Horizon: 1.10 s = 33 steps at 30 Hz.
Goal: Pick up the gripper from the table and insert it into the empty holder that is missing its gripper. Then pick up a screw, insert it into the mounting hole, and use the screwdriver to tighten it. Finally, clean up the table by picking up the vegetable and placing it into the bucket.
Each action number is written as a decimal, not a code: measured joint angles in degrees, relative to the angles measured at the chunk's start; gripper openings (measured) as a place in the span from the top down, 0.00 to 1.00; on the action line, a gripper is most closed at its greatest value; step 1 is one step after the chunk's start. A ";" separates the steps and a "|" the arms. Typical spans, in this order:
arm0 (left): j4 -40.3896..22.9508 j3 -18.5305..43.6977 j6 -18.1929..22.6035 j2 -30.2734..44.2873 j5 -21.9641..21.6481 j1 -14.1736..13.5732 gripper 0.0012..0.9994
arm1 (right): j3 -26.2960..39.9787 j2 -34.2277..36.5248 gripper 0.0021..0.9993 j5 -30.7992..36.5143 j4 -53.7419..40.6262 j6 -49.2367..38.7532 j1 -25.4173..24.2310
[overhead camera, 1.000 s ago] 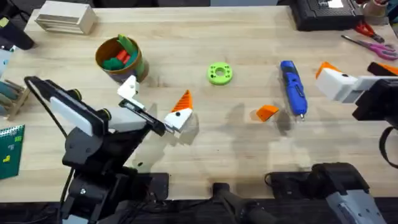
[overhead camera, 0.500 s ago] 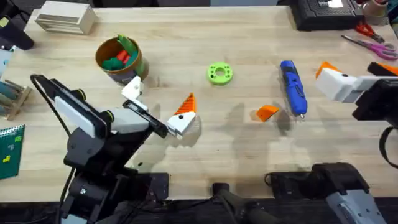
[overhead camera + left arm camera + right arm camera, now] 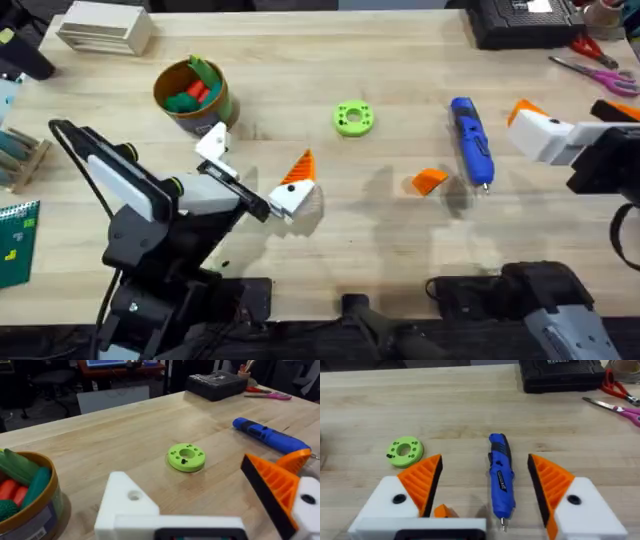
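The loose orange gripper (image 3: 430, 181) lies on the table (image 3: 380, 240), left of the blue screwdriver (image 3: 471, 140); it also peeks out as the orange gripper (image 3: 442, 511) in the right wrist view. My left gripper (image 3: 255, 162) hovers open near the bucket (image 3: 190, 95). One of its fingers is the bare white holder (image 3: 127, 505) with a mounting hole, the other carries an orange pad (image 3: 275, 487). My right gripper (image 3: 485, 480) is open at the right, both pads orange, with the screwdriver (image 3: 500, 477) in front of it. The screw is in the lime-green ring, and toy vegetables are in the bucket.
A lime-green ring (image 3: 353, 118) sits mid-table. The bucket holds green and red toys. Red-handled scissors (image 3: 600, 70) and a black box (image 3: 520, 20) are at the far right, a white box (image 3: 100, 30) at the far left.
My left gripper drifted a little to the right over the first half second, then held still. The right arm and the objects have not moved.
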 joint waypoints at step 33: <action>0.17 0.00 -0.22 0.01 11.84 0.00 0.01 | 17.29 33.27 0.01 -10.80 -13.67 -6.63 8.20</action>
